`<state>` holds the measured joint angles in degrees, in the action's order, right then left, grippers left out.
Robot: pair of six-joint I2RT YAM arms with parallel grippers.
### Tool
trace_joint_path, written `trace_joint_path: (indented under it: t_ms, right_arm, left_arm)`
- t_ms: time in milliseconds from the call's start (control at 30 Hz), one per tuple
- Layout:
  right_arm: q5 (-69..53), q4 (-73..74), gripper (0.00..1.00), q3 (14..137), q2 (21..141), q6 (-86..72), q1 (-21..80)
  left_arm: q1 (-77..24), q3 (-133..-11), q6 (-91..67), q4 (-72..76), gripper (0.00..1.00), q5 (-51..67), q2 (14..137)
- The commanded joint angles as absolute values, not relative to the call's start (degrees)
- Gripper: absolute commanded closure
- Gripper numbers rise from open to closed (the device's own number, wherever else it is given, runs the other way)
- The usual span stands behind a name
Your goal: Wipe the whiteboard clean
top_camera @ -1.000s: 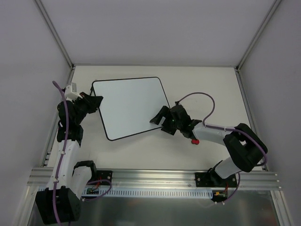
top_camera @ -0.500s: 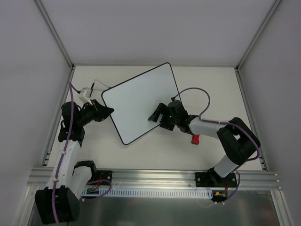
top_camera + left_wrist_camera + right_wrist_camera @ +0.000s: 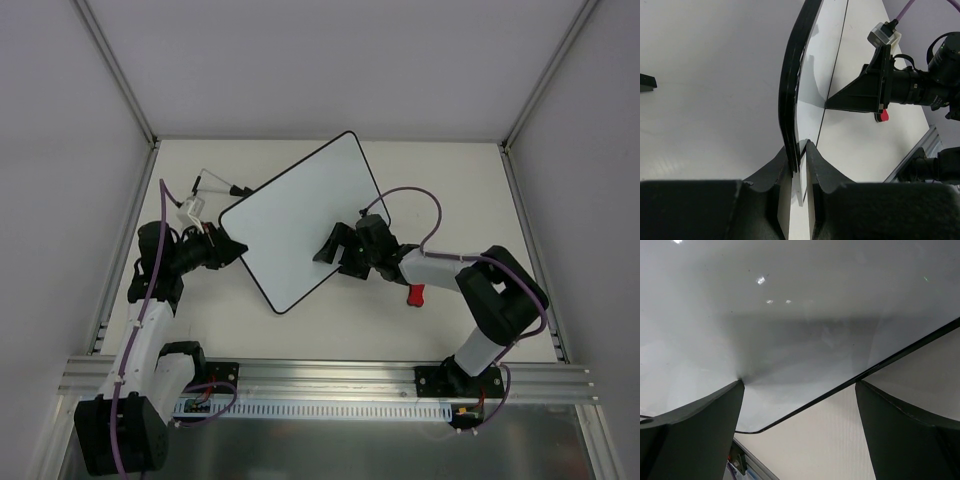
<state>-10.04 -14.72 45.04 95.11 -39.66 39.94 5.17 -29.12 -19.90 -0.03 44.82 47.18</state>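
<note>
The whiteboard (image 3: 300, 220) is white with a thin black border and looks clean. It is turned diagonally and raised off the table. My left gripper (image 3: 233, 252) is shut on its left edge; in the left wrist view the board (image 3: 790, 85) shows edge-on between my fingertips (image 3: 800, 149). My right gripper (image 3: 333, 256) is open at the board's right side, one finger (image 3: 700, 430) over the white face (image 3: 790, 300), the other over the table. The red eraser (image 3: 416, 294) lies under my right forearm and also shows in the left wrist view (image 3: 883, 116).
A small black piece on a thin wire (image 3: 238, 189) lies on the table behind the board's left corner. The metal rail (image 3: 330, 380) runs along the near edge. Grey walls close in the table at the back and sides.
The board has turned counter-clockwise and come down a little, held by my left gripper, which moved down and right. My right gripper barely moved and stays open.
</note>
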Motion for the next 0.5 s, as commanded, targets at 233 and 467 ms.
trace_joint_path:
  t_ms: [233, 467]
  right_arm:
    - [-12.84, -14.52, 0.02, 42.8, 84.83, -32.44, 39.73]
    - [-11.69, -3.53, 0.01, 41.92, 74.01, -21.89, 35.43]
  left_arm:
    - [4.22, -30.94, -25.65, 7.46, 1.0, 37.71, 44.21]
    - [4.22, -30.67, -34.18, 18.62, 1.0, 31.75, 44.03]
